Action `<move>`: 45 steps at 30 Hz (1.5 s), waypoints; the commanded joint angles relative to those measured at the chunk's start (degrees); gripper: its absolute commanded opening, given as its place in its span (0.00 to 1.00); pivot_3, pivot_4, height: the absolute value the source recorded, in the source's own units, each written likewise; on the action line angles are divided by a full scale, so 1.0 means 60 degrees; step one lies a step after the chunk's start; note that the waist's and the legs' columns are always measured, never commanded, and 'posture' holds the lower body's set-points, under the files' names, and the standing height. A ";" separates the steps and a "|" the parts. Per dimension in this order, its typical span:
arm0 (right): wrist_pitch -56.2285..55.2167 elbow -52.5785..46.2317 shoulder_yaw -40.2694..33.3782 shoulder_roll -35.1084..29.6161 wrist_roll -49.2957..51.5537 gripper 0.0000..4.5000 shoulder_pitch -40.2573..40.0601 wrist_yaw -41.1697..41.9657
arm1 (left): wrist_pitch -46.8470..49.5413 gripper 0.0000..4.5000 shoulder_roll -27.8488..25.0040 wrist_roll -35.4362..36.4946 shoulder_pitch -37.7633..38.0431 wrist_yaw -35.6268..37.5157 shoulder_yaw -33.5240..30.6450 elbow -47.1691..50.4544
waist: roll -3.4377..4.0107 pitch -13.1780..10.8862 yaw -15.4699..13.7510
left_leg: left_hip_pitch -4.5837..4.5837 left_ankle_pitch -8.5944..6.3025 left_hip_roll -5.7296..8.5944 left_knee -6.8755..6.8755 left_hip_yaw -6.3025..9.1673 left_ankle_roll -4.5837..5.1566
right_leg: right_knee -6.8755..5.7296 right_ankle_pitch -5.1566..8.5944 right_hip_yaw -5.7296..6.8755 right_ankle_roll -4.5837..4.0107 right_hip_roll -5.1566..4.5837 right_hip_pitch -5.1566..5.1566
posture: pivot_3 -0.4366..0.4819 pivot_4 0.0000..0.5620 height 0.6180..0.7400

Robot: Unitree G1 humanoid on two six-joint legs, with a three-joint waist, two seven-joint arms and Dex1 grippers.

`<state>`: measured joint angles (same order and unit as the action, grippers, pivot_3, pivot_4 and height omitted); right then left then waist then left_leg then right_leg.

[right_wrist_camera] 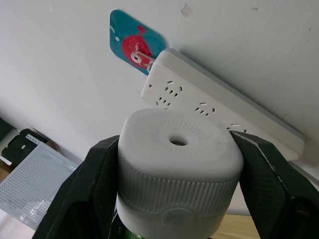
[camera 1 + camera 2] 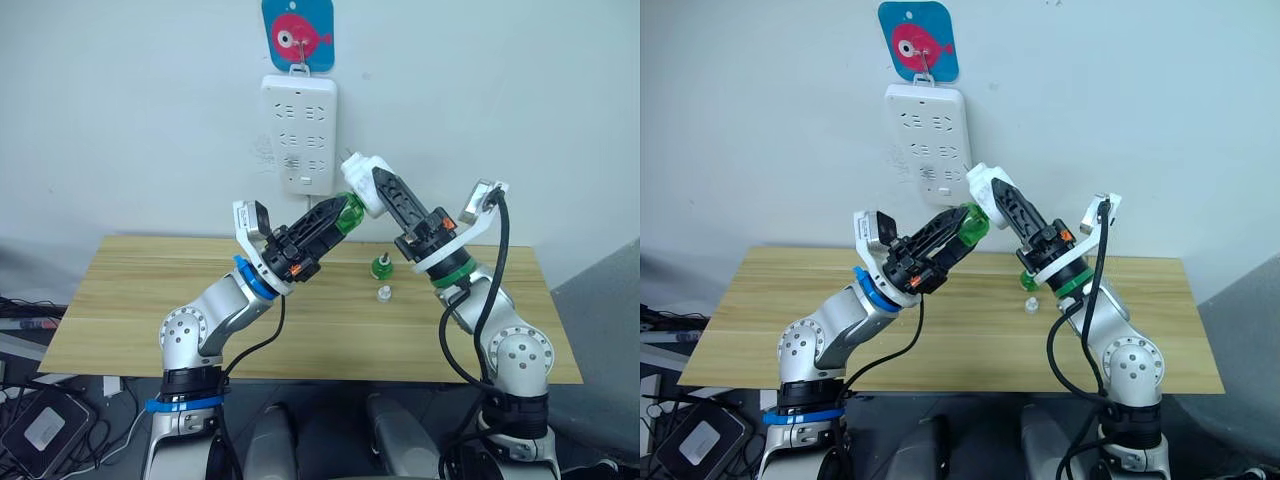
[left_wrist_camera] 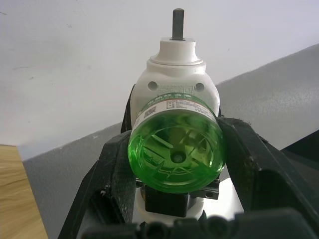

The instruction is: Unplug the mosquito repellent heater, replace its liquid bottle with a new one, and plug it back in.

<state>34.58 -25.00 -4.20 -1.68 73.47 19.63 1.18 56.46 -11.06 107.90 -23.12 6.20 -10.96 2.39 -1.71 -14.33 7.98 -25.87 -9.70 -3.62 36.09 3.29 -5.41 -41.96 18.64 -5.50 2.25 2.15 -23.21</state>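
Clearly the bottle swap is the step in hand: the mosquito repellent heater (image 2: 362, 180) is off the wall and held in the air in front of the power strip (image 2: 299, 133), which hangs from a hook on a blue fish sticker (image 2: 297, 33). The right gripper (image 2: 385, 187) has its two black fingers closed on the heater's white body; the right wrist view shows them pressed against both sides of the ribbed shell, vent face toward the camera. The left gripper (image 2: 340, 214) is closed around the green liquid bottle (image 2: 349, 214), whose neck sits in the heater's underside; in the left wrist view its fingers (image 3: 112, 164) clamp the bottle's sides, and the bottle's base faces the camera with the heater's plug pin beyond it. Whether this bottle is being unscrewed or screwed in cannot be told. On the wooden table (image 2: 150, 300) stand another small green bottle (image 2: 381, 266), uncapped, and, just in front of it, a small white cap (image 2: 383, 293), both well below the grippers. The next move probably calls for the left gripper to let go of the bottle while the right holds the heater steady and keeps the two aligned.
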 commanded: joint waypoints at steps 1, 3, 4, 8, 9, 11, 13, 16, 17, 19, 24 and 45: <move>-0.0016 -0.0271 0.0068 0.0007 0.0239 0.67 0.0185 0.0267 | 0.0002 0.52 -0.0111 0.0049 0.0012 0.0151 0.0170 0.0405 | 0.0000 0.0001 0.0000 | 0.0000 0.0000 0.0000 0.0000 0.0000 0.0000 | 0.0000 0.0000 0.0000 0.0000 0.0000 0.0000 | 0.26 0.31 0.71; -0.0007 -0.0278 0.0072 -0.0004 0.0275 0.67 0.0170 0.0290 | -0.0070 0.52 -0.0104 0.0093 0.0035 0.0147 0.0187 0.0337 | 0.0000 0.0002 0.0000 | 0.0000 0.0000 0.0000 0.0000 0.0000 0.0000 | 0.0000 0.0000 -0.0001 0.0000 0.0000 0.0000 | 0.26 0.31 0.71; -0.0009 -0.0292 0.0067 -0.0002 0.0309 0.67 0.0157 0.0290 | -0.0129 0.52 -0.0126 0.0144 0.0042 0.0034 0.0170 0.0248 | 0.0000 0.0002 0.0000 | 0.0000 0.0000 0.0000 0.0000 0.0000 0.0000 | 0.0000 0.0000 0.0000 -0.0001 0.0000 0.0000 | 0.26 0.31 0.71; -0.0031 -0.0350 0.0039 0.0022 0.0433 0.67 0.0101 0.0263 | -0.0257 0.80 -0.0252 -0.0023 0.0020 0.0007 0.0035 0.0066 | 0.0000 0.0003 0.0002 | 0.0000 0.0000 0.0000 0.0000 0.0000 0.0000 | 0.0000 0.0000 -0.0001 0.0000 0.0000 0.0000 | 0.26 0.31 0.71; -0.0033 -0.0368 0.0034 0.0005 0.0433 0.67 0.0077 0.0265 | -0.0274 0.87 -0.0491 -0.0558 0.0098 0.0139 0.0026 0.0211 | 0.0000 0.0004 0.0006 | 0.0000 0.0000 -0.0001 0.0000 0.0000 0.0000 | 0.0000 0.0000 0.0000 0.0000 0.0000 0.0000 | 0.25 0.31 0.71; -0.0048 -0.0436 0.0014 -0.0083 0.0365 0.67 0.0032 0.0255 | -0.0250 1.00 -0.1093 -0.1435 0.0395 0.0494 -0.0088 0.0540 | 0.0002 0.0007 0.0021 | 0.0001 0.0000 -0.0001 -0.0002 0.0000 0.0000 | -0.0001 0.0000 -0.0001 -0.0001 0.0001 -0.0001 | 0.25 0.31 0.71; -0.0081 -0.0551 0.0042 -0.0381 -0.0136 0.67 0.0040 0.0229 | -0.0422 1.00 -0.1499 -0.1812 0.0673 0.0726 -0.0367 0.0744 | 0.0008 0.0011 0.0037 | 0.0003 0.0000 -0.0003 -0.0005 -0.0001 0.0000 | -0.0001 0.0000 -0.0005 -0.0001 0.0002 -0.0002 | 0.25 0.32 0.71; 0.0010 -0.0905 0.0410 -0.1387 -0.1657 0.67 0.0332 0.0345 | -0.1414 1.00 -0.2699 -0.4507 0.0933 0.1659 -0.0414 0.1468 | 0.0009 0.0010 0.0023 | 0.0003 0.0000 -0.0005 -0.0006 -0.0001 0.0000 | -0.0001 0.0003 -0.0003 0.0003 0.0002 -0.0006 | 0.26 0.33 0.71; -0.0009 -0.1006 0.0533 -0.1655 -0.2081 0.67 0.0367 0.0398 | -0.1768 1.00 -0.2977 -0.5190 0.0922 0.1820 -0.0480 0.1529 | 0.0009 0.0010 0.0014 | 0.0003 0.0000 -0.0004 -0.0007 -0.0004 -0.0001 | -0.0001 0.0004 -0.0007 0.0005 0.0003 -0.0010 | 0.26 0.33 0.71; -0.0071 -0.1167 0.0721 -0.2008 -0.2688 0.67 0.0300 0.0504 | -0.2411 1.00 -0.3445 -0.6324 0.0879 0.2256 -0.0517 0.1543 | 0.0009 0.0011 -0.0018 | 0.0003 0.0000 -0.0004 -0.0006 -0.0004 -0.0001 | -0.0001 0.0007 -0.0007 0.0009 0.0003 -0.0010 | 0.27 0.33 0.71; -0.0324 -0.1514 0.1137 -0.2575 -0.4144 0.67 0.0023 0.0953 | -0.3484 1.00 -0.4490 -0.8474 0.0615 0.3723 -0.0456 0.1176 | 0.0007 0.0010 -0.0032 | -0.0001 0.0000 -0.0001 -0.0009 -0.0010 -0.0001 | 0.0006 0.0007 -0.0008 0.0009 -0.0004 -0.0010 | 0.28 0.33 0.71; -0.0312 -0.2879 0.1976 -0.3611 -0.7072 0.67 -0.0329 0.2235 | -0.6818 1.00 -0.3770 -1.3119 -0.4853 0.8806 0.0958 -0.6071 | 0.0002 0.0007 0.0015 | -0.0001 -0.0001 -0.0002 -0.0009 -0.0010 0.0001 | 0.0002 0.0002 -0.0001 0.0000 0.0000 -0.0011 | 0.22 0.38 0.71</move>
<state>32.95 -38.95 8.91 -23.72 30.68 17.36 14.71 17.07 -33.52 29.85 -50.16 57.77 -4.21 -33.57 -1.70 -14.29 8.07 -25.88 -9.71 -3.63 36.04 3.23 -5.40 -41.95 18.65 -5.51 2.25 2.16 -23.28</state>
